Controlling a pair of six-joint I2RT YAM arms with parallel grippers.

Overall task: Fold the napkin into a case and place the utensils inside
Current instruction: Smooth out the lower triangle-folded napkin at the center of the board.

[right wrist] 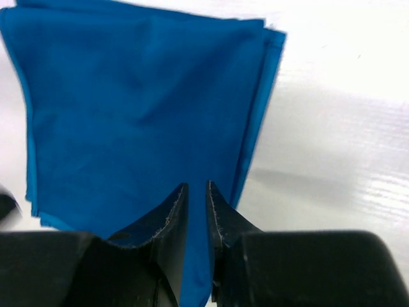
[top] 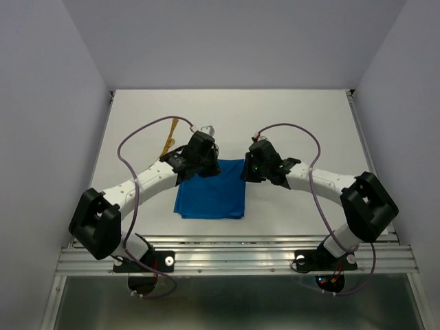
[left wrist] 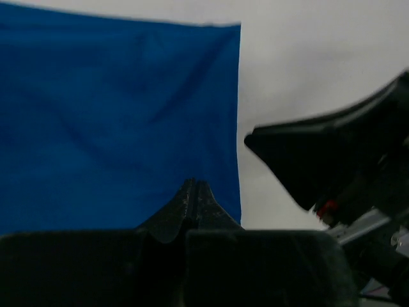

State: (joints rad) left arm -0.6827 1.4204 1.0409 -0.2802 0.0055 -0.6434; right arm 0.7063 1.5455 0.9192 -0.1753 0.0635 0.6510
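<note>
We see the napkin (top: 212,196) lying flat on the white table (top: 309,124), folded to a rough square in the near middle, between the two arms. In the right wrist view the napkin (right wrist: 140,102) shows stacked layers along its right edge, so it is folded over at least once. The left gripper (top: 204,159) is above the cloth's far part. From its own camera the left gripper (left wrist: 195,182) has its fingers pressed together, tips over the napkin (left wrist: 115,115) close to one edge; we cannot tell whether cloth is caught between them. The right gripper (top: 251,168) stands at the far right corner. In its wrist view the right gripper (right wrist: 196,185) has its fingers a narrow slit apart, with blue showing in the slit, and we cannot tell if it grips the cloth. The utensils (top: 169,141) lie on the table beyond the left gripper, apart from the napkin, partly crossed by a purple cable (top: 130,144). Any lettering on the arms is too small for us to read.
</note>
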